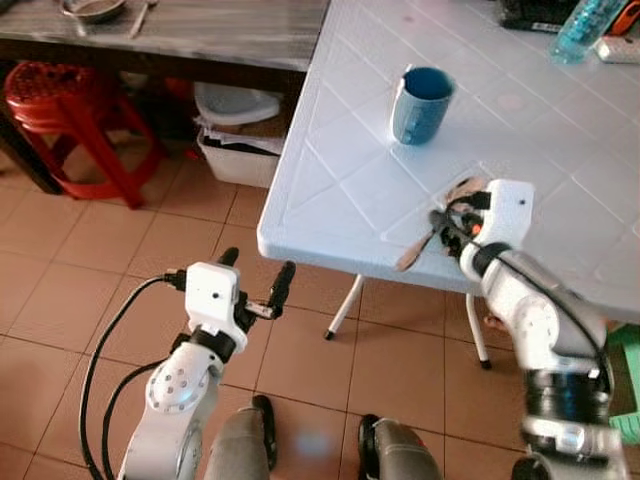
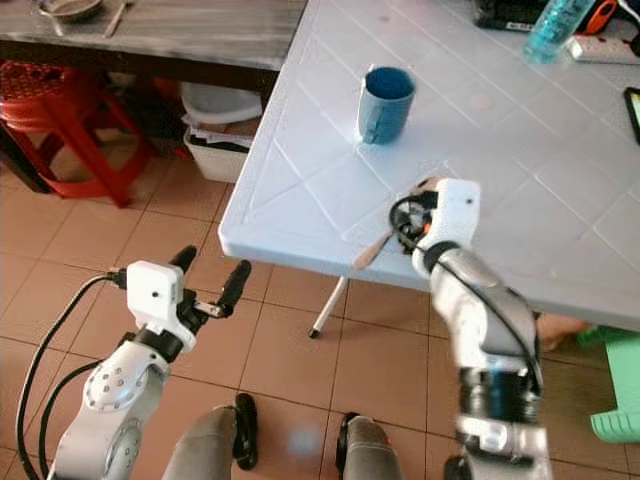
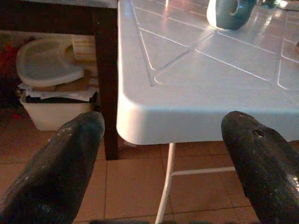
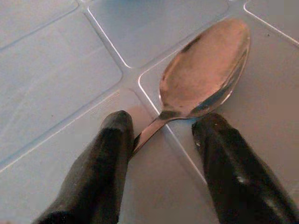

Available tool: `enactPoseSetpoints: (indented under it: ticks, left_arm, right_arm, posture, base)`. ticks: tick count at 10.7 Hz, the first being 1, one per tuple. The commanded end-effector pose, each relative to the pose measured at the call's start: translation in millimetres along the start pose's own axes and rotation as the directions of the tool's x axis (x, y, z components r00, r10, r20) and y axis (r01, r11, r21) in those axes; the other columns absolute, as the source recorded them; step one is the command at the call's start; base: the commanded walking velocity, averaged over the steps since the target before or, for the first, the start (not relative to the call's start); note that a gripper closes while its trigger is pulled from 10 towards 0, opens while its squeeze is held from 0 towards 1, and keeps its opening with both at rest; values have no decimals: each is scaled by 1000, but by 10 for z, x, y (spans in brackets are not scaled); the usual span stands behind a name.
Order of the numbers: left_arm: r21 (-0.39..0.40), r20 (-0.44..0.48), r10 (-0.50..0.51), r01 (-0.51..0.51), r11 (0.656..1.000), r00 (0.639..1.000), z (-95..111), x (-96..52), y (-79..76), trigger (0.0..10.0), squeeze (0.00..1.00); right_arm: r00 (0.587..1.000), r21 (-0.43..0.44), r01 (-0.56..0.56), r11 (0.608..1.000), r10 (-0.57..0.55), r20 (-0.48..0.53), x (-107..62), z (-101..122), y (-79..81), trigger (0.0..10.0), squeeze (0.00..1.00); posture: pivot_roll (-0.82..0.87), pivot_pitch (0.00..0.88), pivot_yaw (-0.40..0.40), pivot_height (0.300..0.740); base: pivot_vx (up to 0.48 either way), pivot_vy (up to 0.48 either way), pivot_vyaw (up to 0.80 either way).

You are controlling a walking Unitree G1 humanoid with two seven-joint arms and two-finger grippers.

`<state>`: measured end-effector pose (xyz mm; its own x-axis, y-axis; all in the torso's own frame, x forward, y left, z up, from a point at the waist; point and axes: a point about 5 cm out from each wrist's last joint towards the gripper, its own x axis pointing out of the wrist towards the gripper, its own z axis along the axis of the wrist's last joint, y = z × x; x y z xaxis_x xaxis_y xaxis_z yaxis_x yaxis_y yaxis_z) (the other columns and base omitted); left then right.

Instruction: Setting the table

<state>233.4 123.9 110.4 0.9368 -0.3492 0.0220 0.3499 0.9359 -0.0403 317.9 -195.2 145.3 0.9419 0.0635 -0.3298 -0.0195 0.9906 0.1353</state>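
Right gripper [image 4: 161, 140] released, straddling spoon [image 4: 205, 74] on table [image 1: 340, 190] | mug [image 1: 420, 103] beyond | left gripper [image 1: 258, 280] open, idle

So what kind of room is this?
Likely a home dining or kitchen area: a white plastic table holding a blue mug and a spoon, a red stool on tiled floor.

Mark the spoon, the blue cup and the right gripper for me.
spoon [image 4: 205, 74], right wrist view, on its bowl.
blue cup [image 1: 420, 110], left eye view, on its outer wall.
right gripper [image 4: 163, 135], right wrist view, midway between fingertips, over the spoon's neck.
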Motion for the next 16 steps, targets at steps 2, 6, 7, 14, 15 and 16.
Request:
enactPoseSetpoints:
  ticks: [2,6,7,14,15,16]
  left_arm:
    - [8,-19,1,-1,1000,1000,-15,-32,-2,10000,0]
    - [13,-26,1,0,1000,1000,-13,-29,1,10000,0]
    - [13,-28,-1,2,1000,1000,-14,-25,-3,10000,0]
    - [4,-16,-9,9,1000,1000,3,-6,-30,10000,0]
    - [1,-12,-12,12,1000,1000,8,-2,-38,10000,0]
    - [2,-10,-13,13,1000,1000,9,2,-38,10000,0]
  right_arm:
    - [970,15,117,993,-111,-217,-11,-454,-325,0,0]
    - [971,-156,134,979,-162,-179,-15,-441,-502,0,0]
    - [973,-248,138,959,-178,-145,-14,-419,-534,0,0]
    - [969,-244,165,956,-110,223,-81,-75,-397,10000,0]
    - [929,-194,253,948,-182,323,-118,12,-349,10000,0]
    - [911,-117,267,956,-211,356,-129,57,-348,10000,0]
  posture:
    - [-11,254,22,740]
    - [-10,255,26,740]
    - [-10,254,28,740]
    - [-11,252,24,740]
    - [-12,249,24,740]
    - [-12,249,23,740]
  base:
    - [0,0,0]
    - [0,0,0]
    - [0,0,0]
    - [0,0,0]
    - [0,0,0]
    - [0,0,0]
